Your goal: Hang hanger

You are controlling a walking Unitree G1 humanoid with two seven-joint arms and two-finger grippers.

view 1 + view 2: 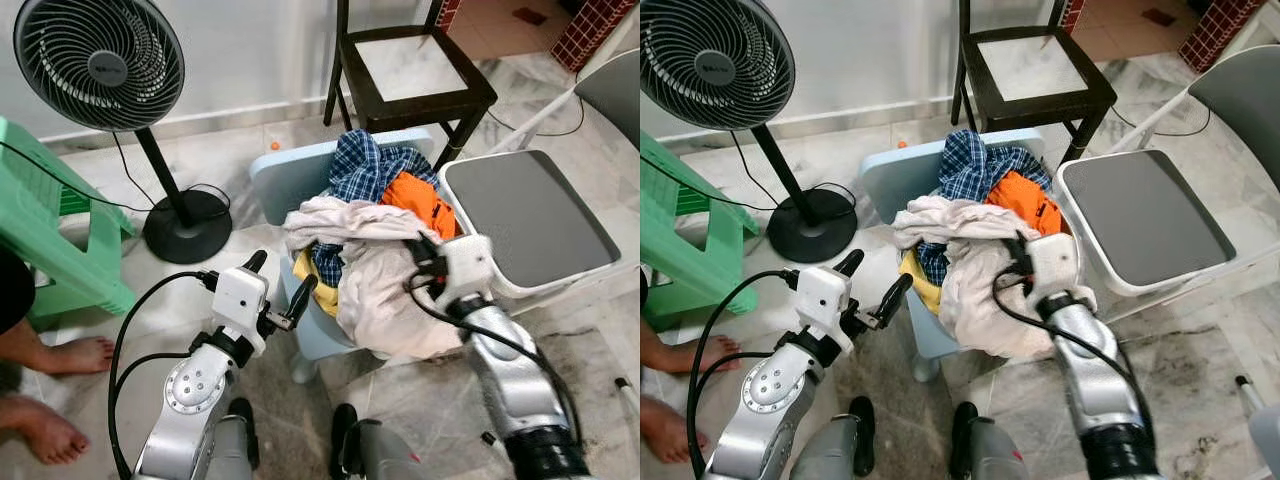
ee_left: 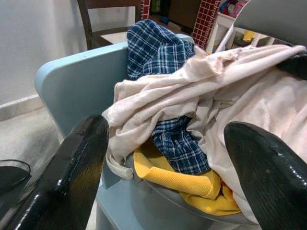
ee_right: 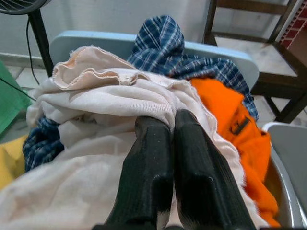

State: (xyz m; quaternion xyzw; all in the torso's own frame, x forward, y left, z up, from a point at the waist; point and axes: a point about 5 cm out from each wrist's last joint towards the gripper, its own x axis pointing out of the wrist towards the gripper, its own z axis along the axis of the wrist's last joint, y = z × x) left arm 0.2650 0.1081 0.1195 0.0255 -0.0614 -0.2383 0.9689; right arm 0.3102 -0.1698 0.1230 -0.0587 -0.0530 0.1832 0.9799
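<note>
Marble floor [image 1: 420,400], a black standing fan [image 1: 100,62] by the white wall [image 1: 250,50], a dark wooden chair [image 1: 410,70], a green stool [image 1: 50,230].

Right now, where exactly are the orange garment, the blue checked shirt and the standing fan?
orange garment [image 1: 418,200]: left eye view, on its bare upper folds.
blue checked shirt [image 1: 362,165]: left eye view, on the top of the bunched cloth.
standing fan [image 1: 100,62]: left eye view, on the round grille's middle.

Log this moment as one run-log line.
left gripper: open, beside laundry pile | right gripper: shut, tips against cream garment | hanger: unseen
</note>
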